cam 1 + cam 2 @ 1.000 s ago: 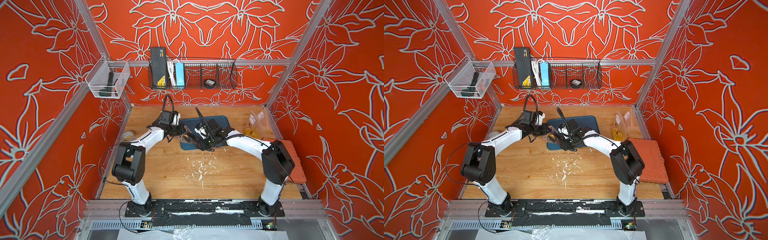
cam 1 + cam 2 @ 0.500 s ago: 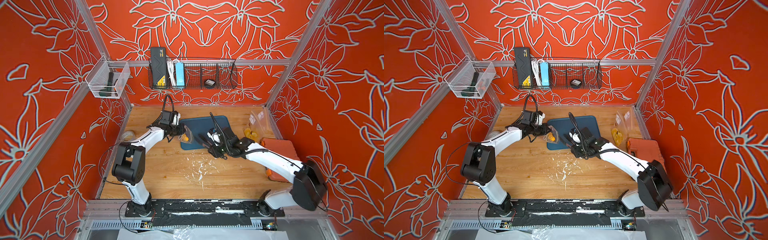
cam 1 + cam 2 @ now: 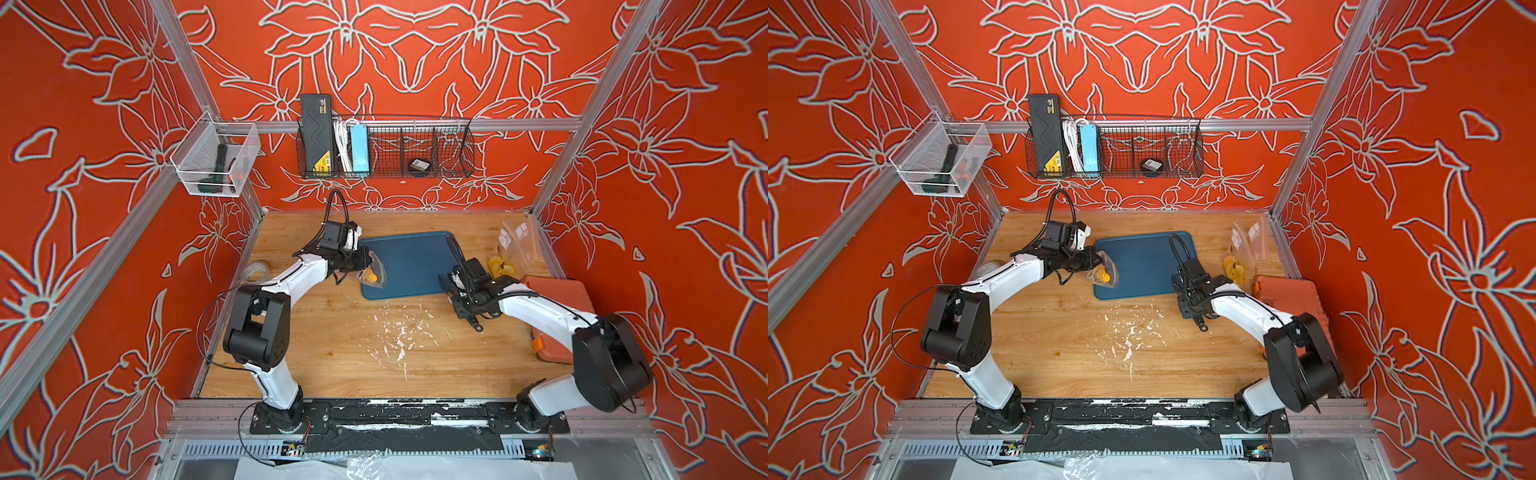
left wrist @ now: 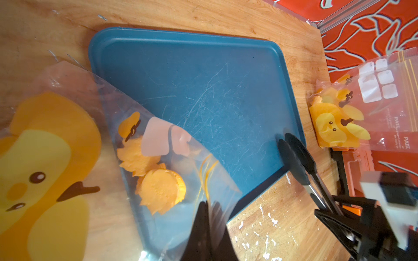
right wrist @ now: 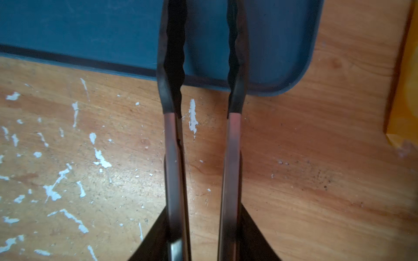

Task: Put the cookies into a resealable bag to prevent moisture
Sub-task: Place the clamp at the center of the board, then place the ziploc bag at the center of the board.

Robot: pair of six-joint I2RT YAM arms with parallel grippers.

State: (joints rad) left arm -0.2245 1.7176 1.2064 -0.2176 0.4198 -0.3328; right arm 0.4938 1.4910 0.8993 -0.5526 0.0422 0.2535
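My left gripper (image 3: 362, 262) (image 4: 209, 211) is shut on the edge of a clear resealable bag (image 4: 181, 171) held over the left end of the blue tray (image 3: 409, 266) (image 4: 214, 85). Two orange cookies (image 4: 161, 188) (image 3: 371, 275) (image 3: 1103, 275) lie inside the bag. My right gripper (image 3: 459, 289) (image 5: 203, 239) is shut on metal tongs (image 5: 173, 67) (image 4: 294, 153) with black tips. The tongs' arms stand apart, nothing between them. Their tips hang over the tray's near right corner, well to the right of the bag.
A stack of clear bags with yellow cartoon prints (image 3: 513, 253) (image 4: 339, 122) leans at the right wall beside an orange-red box (image 3: 561, 307). A tape roll (image 3: 258, 271) sits at the left edge. White flecks (image 3: 399, 336) mark the wooden table.
My right arm has drawn the tongs away from the bag, rightward to the tray's near right corner. The left gripper has kept the bag in place.
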